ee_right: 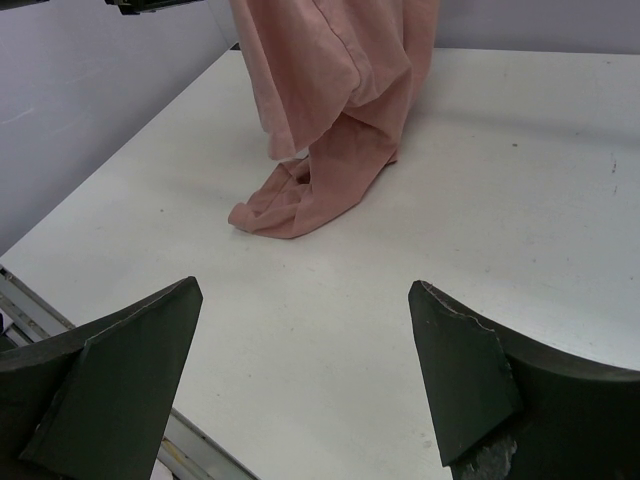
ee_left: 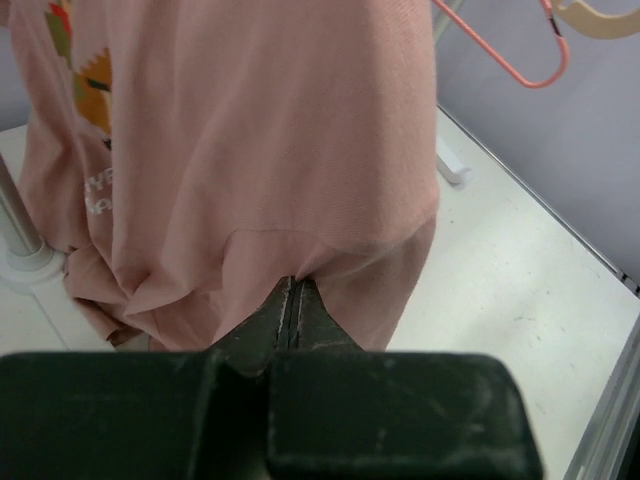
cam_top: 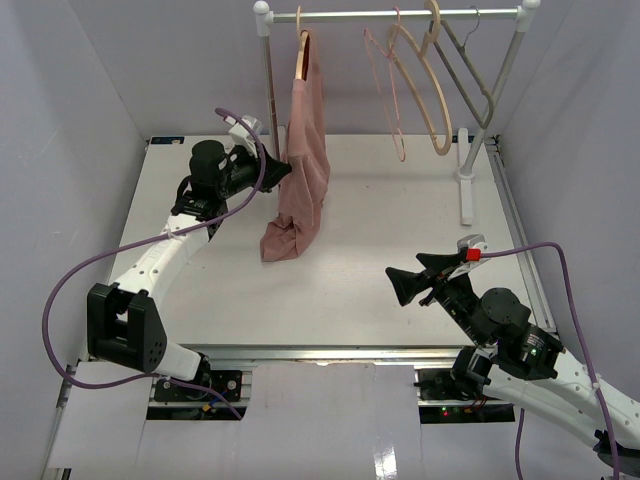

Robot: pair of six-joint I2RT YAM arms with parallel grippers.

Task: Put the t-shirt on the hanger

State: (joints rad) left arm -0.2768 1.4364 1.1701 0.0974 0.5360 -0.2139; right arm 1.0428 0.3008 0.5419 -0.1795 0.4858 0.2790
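Item, t-shirt (cam_top: pixel 305 150): dusty pink, hung on the beige wooden hanger (cam_top: pixel 301 55) at the left end of the rail (cam_top: pixel 350 15), its lower end crumpled on the worktop (cam_top: pixel 380 290) below. Item, my left pincer (cam_top: pixel 287 170): fingers pressed together, tips pinching a fold at the shirt's left edge, about halfway down the hanging cloth. Item, my right pincer (cam_top: pixel 404 265): spread wide, holding nothing, high over the worktop, well apart from the shirt and facing it; further right on the rail, a pink wire hanger (cam_top: pixel 399 148), a second wooden hanger (cam_top: pixel 441 135) and a grey hanger (cam_top: pixel 488 105).
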